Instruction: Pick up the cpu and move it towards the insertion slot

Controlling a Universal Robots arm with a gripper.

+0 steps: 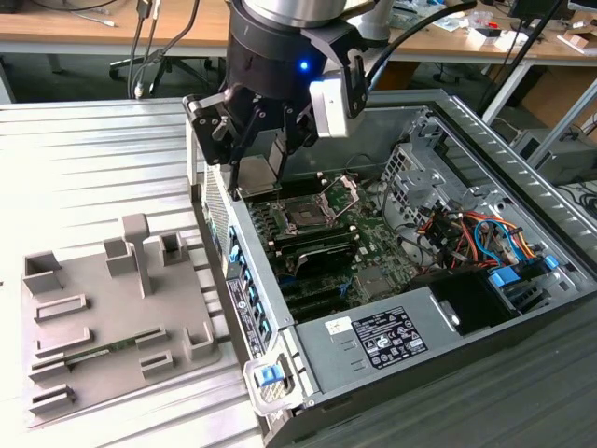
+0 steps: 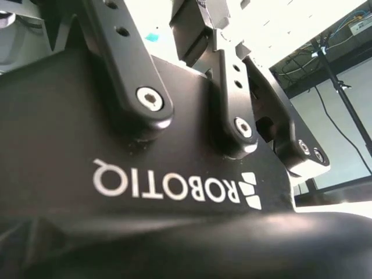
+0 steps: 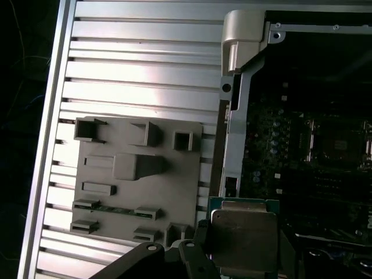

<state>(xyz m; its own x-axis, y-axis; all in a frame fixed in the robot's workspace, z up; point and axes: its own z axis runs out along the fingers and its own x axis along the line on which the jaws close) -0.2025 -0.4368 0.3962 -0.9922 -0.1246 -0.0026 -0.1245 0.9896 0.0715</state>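
Note:
My gripper hangs over the far-left rim of the open computer case, shut on the cpu, a thin square chip with a dull silvery top held flat between the fingers. In the first wrist view the cpu sits in the gripper, above the case wall. The insertion slot lies on the motherboard, a little to the exterior view's right of the chip and lower. Its centre is dark and its hinged metal plate stands raised. The first wrist view shows the insertion slot as a dark square.
A grey fixture plate with raised blocks lies on the ribbed metal table, to the exterior view's left of the case. Inside the case are a power supply, a drive cage and coloured cables.

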